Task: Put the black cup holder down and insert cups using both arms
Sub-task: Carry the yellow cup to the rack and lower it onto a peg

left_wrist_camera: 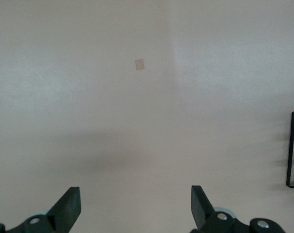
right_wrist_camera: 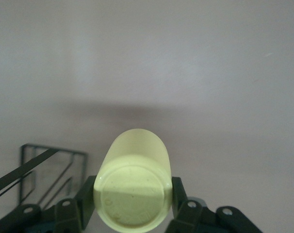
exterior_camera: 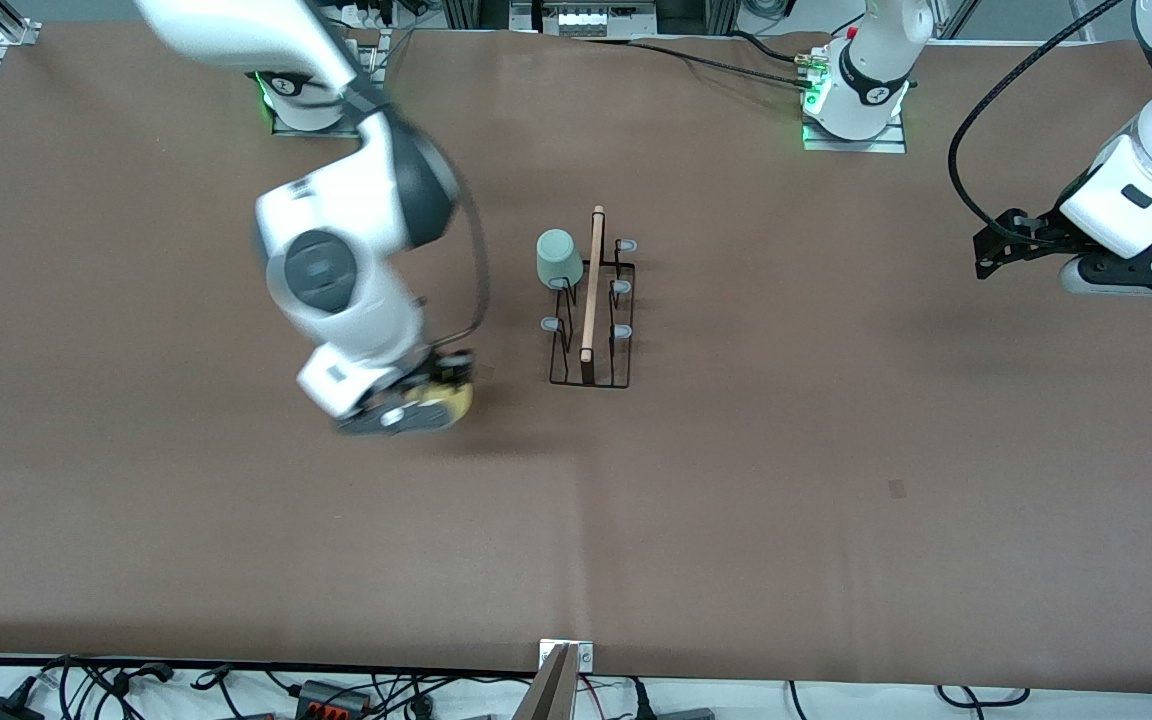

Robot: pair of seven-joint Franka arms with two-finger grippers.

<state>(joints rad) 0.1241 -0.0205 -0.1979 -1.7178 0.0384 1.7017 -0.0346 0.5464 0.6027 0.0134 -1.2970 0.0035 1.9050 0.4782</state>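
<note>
**Operator:** Where do your grippers stand, and what have they got?

**Observer:** Your right gripper (exterior_camera: 436, 400) is clamped on the yellow cup (right_wrist_camera: 133, 184). In the right wrist view the two fingers (right_wrist_camera: 180, 196) press the cup's sides, and its flat base faces the camera. That base carries faint raised lettering, too soft to read. The gripper hangs over the brown table cover (exterior_camera: 736, 500), toward the right arm's end of the table, just beside the black cup holder (exterior_camera: 591, 310).

**Operator:** And the left one?

**Observer:** Your left gripper (left_wrist_camera: 136, 206) is spread wide with nothing between its fingers. It waits over bare cover at the left arm's end, well apart from the holder. A small square patch (left_wrist_camera: 139, 64) lies on the cover in its view, and one corner of the holder shows at the edge.

**Operator:** Where's the holder itself?

**Observer:** It stands upright near the middle of the table, its wooden rod handle (exterior_camera: 592, 285) running away from the front camera. The pale green cup (exterior_camera: 557, 258) sits upturned on a peg at the end farther from that camera, on the side toward the right arm. The other pegs' grey-blue tips (exterior_camera: 622, 331) are bare.

**Operator:** Any brands or labels?

**Observer:** You'll find a round logo on each arm base (exterior_camera: 861, 105), too small to read.
</note>
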